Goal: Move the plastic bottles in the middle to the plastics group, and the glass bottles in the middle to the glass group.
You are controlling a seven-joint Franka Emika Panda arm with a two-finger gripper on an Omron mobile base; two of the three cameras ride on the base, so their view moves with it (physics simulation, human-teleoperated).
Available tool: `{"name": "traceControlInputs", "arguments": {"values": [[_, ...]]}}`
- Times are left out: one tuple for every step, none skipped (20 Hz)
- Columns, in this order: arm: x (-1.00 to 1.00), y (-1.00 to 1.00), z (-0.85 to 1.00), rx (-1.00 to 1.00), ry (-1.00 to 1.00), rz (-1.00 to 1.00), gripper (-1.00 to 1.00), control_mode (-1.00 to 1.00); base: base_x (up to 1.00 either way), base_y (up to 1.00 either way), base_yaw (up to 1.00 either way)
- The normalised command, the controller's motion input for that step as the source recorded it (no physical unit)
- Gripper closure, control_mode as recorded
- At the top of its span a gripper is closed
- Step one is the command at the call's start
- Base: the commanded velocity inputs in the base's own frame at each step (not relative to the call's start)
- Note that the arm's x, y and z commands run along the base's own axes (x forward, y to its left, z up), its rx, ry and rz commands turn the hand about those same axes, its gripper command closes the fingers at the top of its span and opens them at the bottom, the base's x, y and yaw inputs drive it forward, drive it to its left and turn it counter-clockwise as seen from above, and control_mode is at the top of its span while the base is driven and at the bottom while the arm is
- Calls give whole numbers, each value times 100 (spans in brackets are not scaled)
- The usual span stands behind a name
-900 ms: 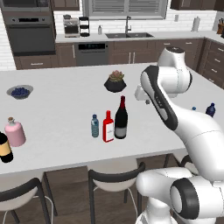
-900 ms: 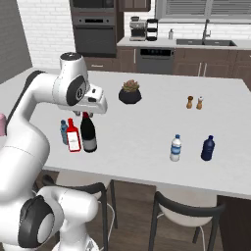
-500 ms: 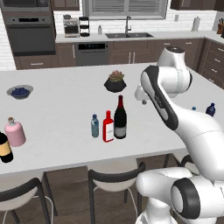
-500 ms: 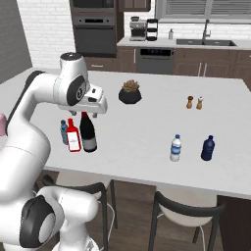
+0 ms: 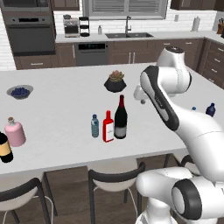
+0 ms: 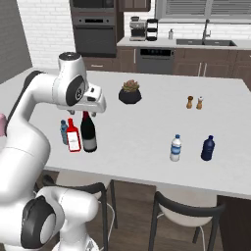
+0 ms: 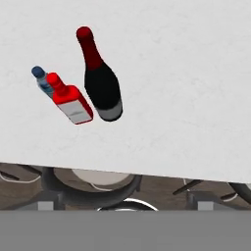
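Hand view looks down on the three middle bottles, the small light-blue bottle (image 7: 43, 81) half hidden behind the flat red bottle (image 7: 71, 102) beside the tall dark wine bottle (image 7: 100, 78) near the counter (image 7: 186, 83) edge, while the gripper (image 6: 98, 109) hangs above them, its spread indiscernible.

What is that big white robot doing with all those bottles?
The robot is sorting bottles on the white island counter. Three wait in the middle: a small blue water bottle, a flat red bottle and a tall dark wine bottle. Its gripper hangs above them with jaws open, holding nothing. The glass group, a pink flask and a dark bottle, sits at one end. The plastics group, a clear water bottle and a navy bottle, sits at the other.
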Motion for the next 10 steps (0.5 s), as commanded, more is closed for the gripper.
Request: {"name": "traceControlInputs", "arguments": {"values": [[0,29,0,0,-25,8,-100,-100,0,0,0],[0,29,0,0,-28,6,-100,-100,0,0,0],[0,23,0,0,-28,4,-100,-100,0,0,0],[0,26,0,0,-25,4,-100,-100,0,0,0],[0,29,0,-1,-23,3,-100,-100,0,0,0],[0,34,0,-3,-17,1,-100,-100,0,0,0],[1,39,0,-3,-15,1,-100,-100,0,0,0],[10,43,0,-3,-12,0,-100,-100,0,0,0],[14,44,0,-3,-10,0,-100,-100,0,0,0],[22,40,-1,-2,-3,0,-100,-100,0,0,0]]}}
